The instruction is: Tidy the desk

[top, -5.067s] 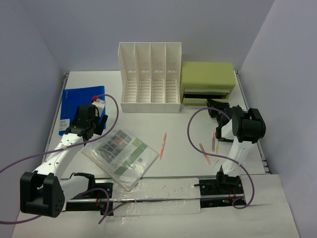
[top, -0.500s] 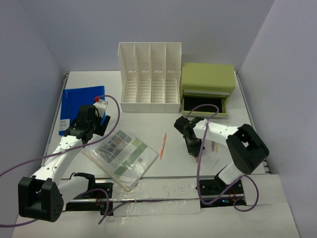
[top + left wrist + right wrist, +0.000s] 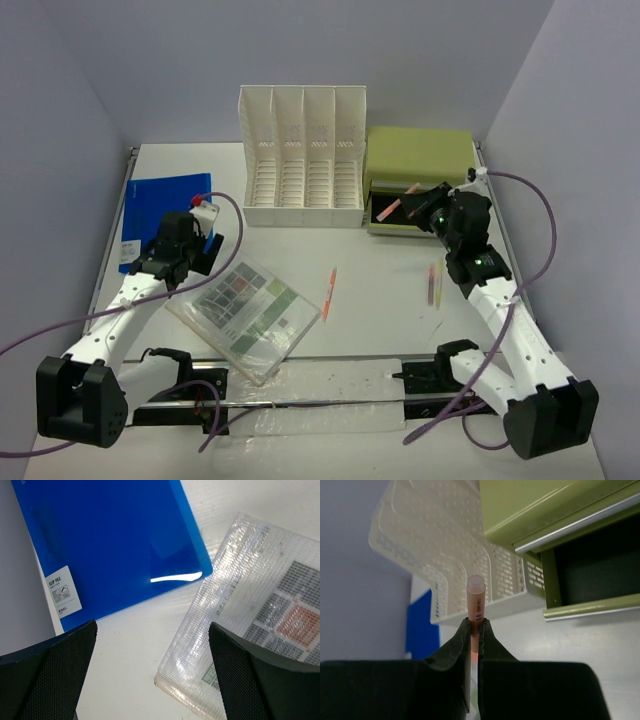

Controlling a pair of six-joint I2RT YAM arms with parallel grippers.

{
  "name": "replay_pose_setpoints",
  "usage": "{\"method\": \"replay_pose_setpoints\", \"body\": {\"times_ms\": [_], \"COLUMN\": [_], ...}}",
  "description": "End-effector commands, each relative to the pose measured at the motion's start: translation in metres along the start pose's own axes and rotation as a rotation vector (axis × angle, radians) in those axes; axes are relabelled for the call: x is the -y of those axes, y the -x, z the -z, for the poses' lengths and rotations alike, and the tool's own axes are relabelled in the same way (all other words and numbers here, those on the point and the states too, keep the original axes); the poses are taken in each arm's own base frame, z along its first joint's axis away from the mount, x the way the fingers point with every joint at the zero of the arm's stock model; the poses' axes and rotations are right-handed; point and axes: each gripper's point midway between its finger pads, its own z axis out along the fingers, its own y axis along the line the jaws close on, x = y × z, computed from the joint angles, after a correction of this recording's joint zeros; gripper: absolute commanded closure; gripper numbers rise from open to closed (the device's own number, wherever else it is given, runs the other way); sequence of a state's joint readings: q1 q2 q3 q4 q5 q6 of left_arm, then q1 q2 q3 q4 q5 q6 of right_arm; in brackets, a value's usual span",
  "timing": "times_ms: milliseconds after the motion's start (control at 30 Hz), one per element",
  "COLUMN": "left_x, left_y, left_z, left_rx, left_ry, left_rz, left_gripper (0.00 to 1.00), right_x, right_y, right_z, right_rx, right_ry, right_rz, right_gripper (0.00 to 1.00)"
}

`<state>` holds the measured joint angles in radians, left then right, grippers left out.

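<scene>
Top external | desk (image 3: 380, 268) long axis left-right | right gripper (image 3: 420, 203) clamps pen (image 3: 392, 207)

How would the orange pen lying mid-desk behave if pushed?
The orange pen looks slim and round, so a sideways nudge would probably roll it. It seems rigid and light; on the smooth desk it may skid.

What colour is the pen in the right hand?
Pinkish orange pen, clearest in right wrist view.

A plain lavender back wall (image 3: 300, 40) meets a matching left wall (image 3: 45, 180) and right wall (image 3: 585, 140); the light is soft and even
</scene>
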<state>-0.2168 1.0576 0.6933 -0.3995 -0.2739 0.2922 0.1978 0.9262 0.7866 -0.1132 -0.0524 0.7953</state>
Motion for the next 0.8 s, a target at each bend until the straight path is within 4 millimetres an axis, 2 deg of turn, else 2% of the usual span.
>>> {"method": "replay_pose_setpoints", "body": {"times_ms": [0, 100, 200, 233, 300, 333, 400, 433, 500, 600, 700, 767], "left_x": [0.013, 0.041, 0.076, 0.096, 0.138, 0.151, 0.193, 0.202, 0.233, 0.273, 0.304, 0.322], "left_y": [0.043, 0.064, 0.083, 0.089, 0.096, 0.096, 0.102, 0.103, 0.104, 0.099, 0.087, 0.078], "left_z": [0.017, 0.032, 0.051, 0.059, 0.070, 0.072, 0.081, 0.080, 0.081, 0.073, 0.058, 0.049], "left_rx": [0.061, 0.071, 0.100, 0.110, 0.104, 0.096, 0.095, 0.086, 0.079, 0.041, -0.017, -0.064], "left_ry": [-0.094, -0.175, -0.239, -0.282, -0.374, -0.402, -0.511, -0.526, -0.591, -0.634, -0.680, -0.711], "left_rz": [-0.045, -0.156, -0.278, -0.332, -0.424, -0.448, -0.501, -0.509, -0.535, -0.575, -0.584, -0.574], "left_gripper": [0.01, 0.01, 0.01, 0.01, 0.01, 0.01, 0.01, 0.01, 0.01, 0.01, 0.01, 0.01], "right_x": [0.022, 0.045, 0.069, 0.077, 0.099, 0.104, 0.120, 0.126, 0.136, 0.156, 0.158, 0.159], "right_y": [0.026, 0.040, 0.042, 0.038, 0.048, 0.048, 0.051, 0.051, 0.054, 0.047, 0.036, 0.030], "right_z": [-0.038, -0.051, -0.064, -0.068, -0.070, -0.072, -0.078, -0.081, -0.089, -0.104, -0.113, -0.117], "right_rx": [0.112, 0.165, 0.175, 0.170, 0.224, 0.231, 0.250, 0.248, 0.242, 0.196, 0.131, 0.101], "right_ry": [-0.012, -0.077, -0.142, -0.162, -0.204, -0.217, -0.251, -0.262, -0.276, -0.308, -0.283, -0.274], "right_rz": [-0.288, -0.322, -0.358, -0.373, -0.405, -0.410, -0.421, -0.424, -0.438, -0.466, -0.473, -0.456], "right_gripper": [1.00, 1.00, 1.00, 1.00, 1.00, 1.00, 1.00, 1.00, 1.00, 0.87, 0.65, 0.55]}}
